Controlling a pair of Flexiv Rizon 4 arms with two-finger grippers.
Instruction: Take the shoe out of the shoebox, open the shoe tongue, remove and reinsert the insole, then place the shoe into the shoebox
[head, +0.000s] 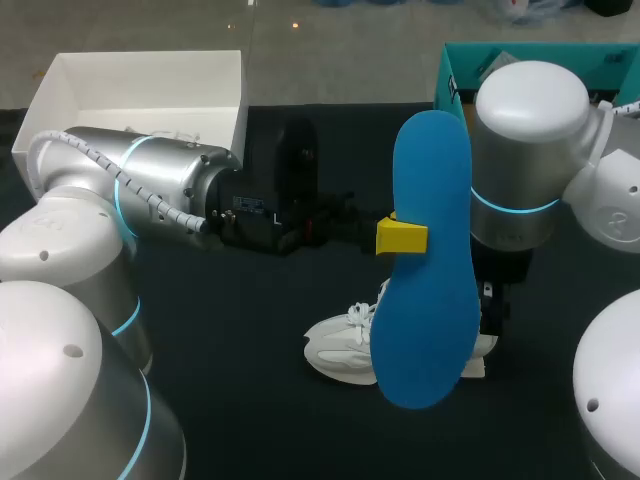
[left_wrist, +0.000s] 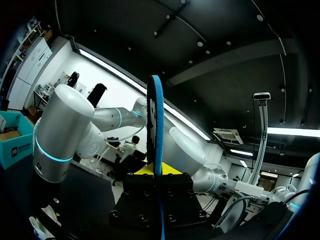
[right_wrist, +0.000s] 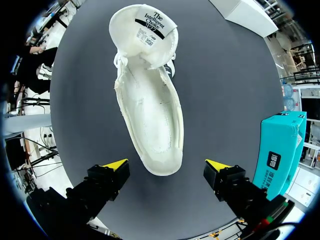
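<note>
Head: blue insole, likely light and bendy, clamped mid-length in my left gripper above the shoe. Left wrist: insole edge-on in that grip. Right wrist: right gripper spread empty over the shoe's heel; its soft collar looks the best hold.

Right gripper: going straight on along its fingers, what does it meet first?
Most likely the white shoe: the right gripper, fingers open, points straight at its heel end. How far off is unclear.

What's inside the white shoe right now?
Only bare white lining; the shoe is empty. Its blue insole is out, held by the left gripper. The toe end is hidden behind the tongue.
</note>
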